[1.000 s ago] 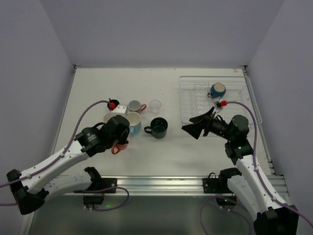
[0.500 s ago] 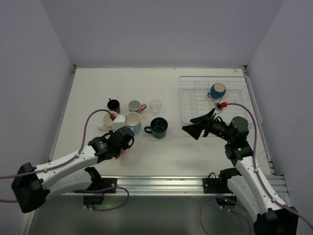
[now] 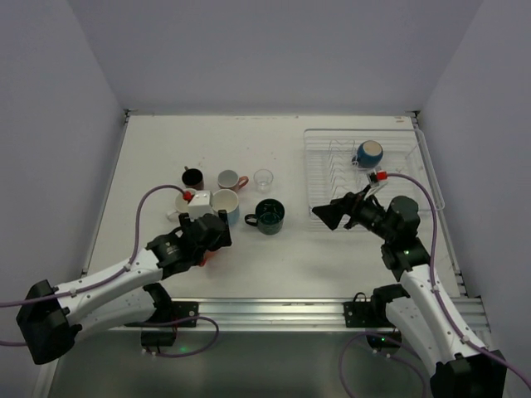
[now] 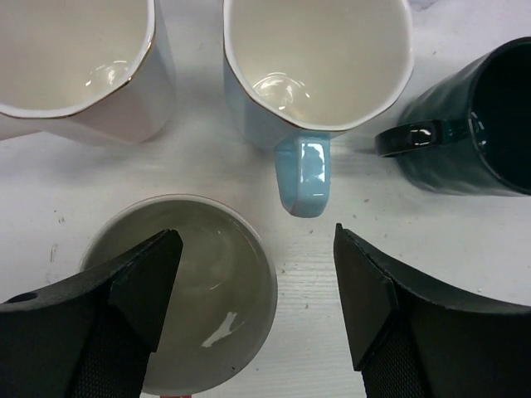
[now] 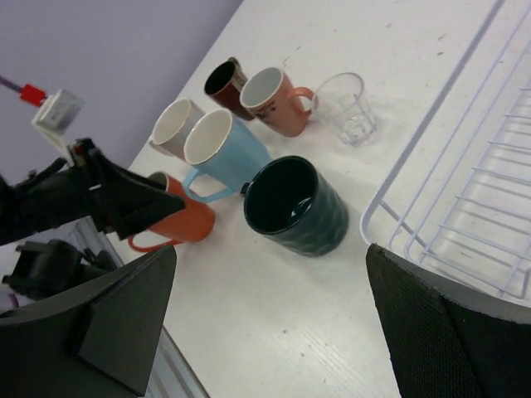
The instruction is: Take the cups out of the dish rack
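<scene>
Rack (image 3: 332, 170): white wire, far right of the table (image 3: 166, 141).
Cup in rack: one dark blue cup (image 3: 370, 153), lying among the tines toward the back.
Cups on table: seven, grouped left of centre, well apart from the rack.
Back row: dark cup (image 3: 192, 177), pink cup (image 3: 230, 179), glass (image 3: 263, 178).
Front row: white cup (image 3: 184, 201), light blue cup (image 3: 226, 205), teal cup (image 3: 270, 215), all upright.
Orange cup (image 5: 187, 222): upright, nearest the arms, just before the white and light blue cups.
Left gripper (image 4: 255, 249): fingers spread wide above the orange cup, which sits nearer one finger; contact cannot be told.
Right gripper (image 5: 270, 249): fingers spread, holding nothing, above the table by the rack's near left corner, facing the cups.
</scene>
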